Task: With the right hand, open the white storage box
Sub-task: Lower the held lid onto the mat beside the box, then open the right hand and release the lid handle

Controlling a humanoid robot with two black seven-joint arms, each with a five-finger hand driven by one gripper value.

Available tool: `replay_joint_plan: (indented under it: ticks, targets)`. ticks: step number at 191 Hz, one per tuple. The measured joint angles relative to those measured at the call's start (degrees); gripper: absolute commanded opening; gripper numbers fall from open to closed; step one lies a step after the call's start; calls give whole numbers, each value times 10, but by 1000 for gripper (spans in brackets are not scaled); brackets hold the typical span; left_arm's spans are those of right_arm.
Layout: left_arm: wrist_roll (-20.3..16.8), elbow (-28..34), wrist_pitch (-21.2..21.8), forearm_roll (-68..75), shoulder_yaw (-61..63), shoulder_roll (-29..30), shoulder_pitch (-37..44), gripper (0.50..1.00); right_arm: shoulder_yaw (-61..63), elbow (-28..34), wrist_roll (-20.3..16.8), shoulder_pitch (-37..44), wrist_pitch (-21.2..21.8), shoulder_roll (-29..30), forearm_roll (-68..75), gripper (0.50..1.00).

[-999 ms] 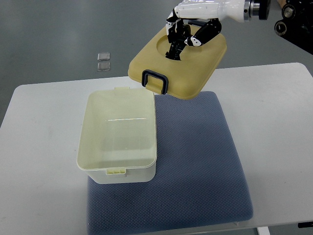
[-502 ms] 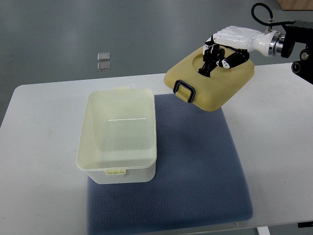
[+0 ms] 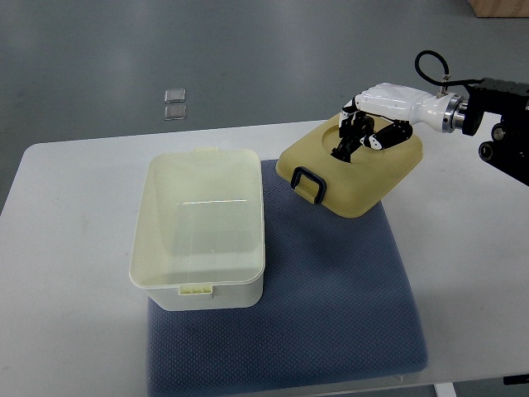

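The white storage box stands open and empty on the left part of a blue-grey mat. Its cream lid, with a dark clip handle on the near edge, is held tilted over the mat's far right corner. My right hand reaches in from the right edge and is shut on the lid, its dark fingers curled into the recess on the lid's top. The lid's lower edge is close to the mat; whether it touches cannot be told. The left arm does not show.
A white table carries the mat and box. Two small clear squares lie on the grey floor beyond the table's far edge. Dark robot hardware sits at the right edge.
The right hand has carried the lid to the right and down, from high above the table's far edge to low over the mat's far right corner. The box has stayed put.
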Motion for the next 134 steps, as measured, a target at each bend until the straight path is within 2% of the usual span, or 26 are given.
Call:
replay_joint_plan:
  ticks: [74, 84, 92, 93, 94, 95, 96, 97, 98, 99, 100, 101, 103, 121, 134]
  targets:
    - [0, 0, 1, 0, 0, 0, 0, 1000, -1, 1, 0, -38, -27, 34, 0, 500]
    - [0, 0, 1, 0, 0, 0, 0, 1000, -1, 1, 0, -43, -30, 40, 0, 547]
    - [0, 0, 1, 0, 0, 0, 0, 1000, -1, 1, 0, -47, -34, 44, 0, 607]
    - [0, 0, 1, 0, 0, 0, 0, 1000, -1, 1, 0, -48, -35, 44, 0, 631]
    - [0, 0, 1, 0, 0, 0, 0, 1000, 0, 1, 0, -49, -36, 45, 0, 631]
    - [0, 0, 1, 0, 0, 0, 0, 1000, 0, 1, 0, -49, -37, 46, 0, 660]
    - [0, 0, 1, 0, 0, 0, 0, 1000, 0, 1, 0, -50, -38, 46, 0, 660]
    - [0, 0, 1, 0, 0, 0, 0, 1000, 0, 1, 0, -50, -39, 46, 0, 694]
    - [0, 0, 1, 0, 0, 0, 0, 1000, 0, 1, 0, -51, -39, 47, 0, 695]
    - [0, 0, 1, 0, 0, 0, 0, 1000, 0, 1, 0, -51, -40, 47, 0, 727]
    - [0, 0, 1, 0, 0, 0, 0, 1000, 0, 1, 0, -52, -41, 48, 0, 727]
    - [0, 0, 1, 0, 0, 0, 0, 1000, 0, 1, 0, -52, -42, 48, 0, 758]
    - [0, 0, 1, 0, 0, 0, 0, 1000, 0, 1, 0, -53, -44, 49, 0, 778]
    - [0, 0, 1, 0, 0, 0, 0, 1000, 0, 1, 0, -63, -59, 52, 1, 799]
    - [0, 0, 1, 0, 0, 0, 0, 1000, 1, 1, 0, -66, -63, 52, 2, 838]
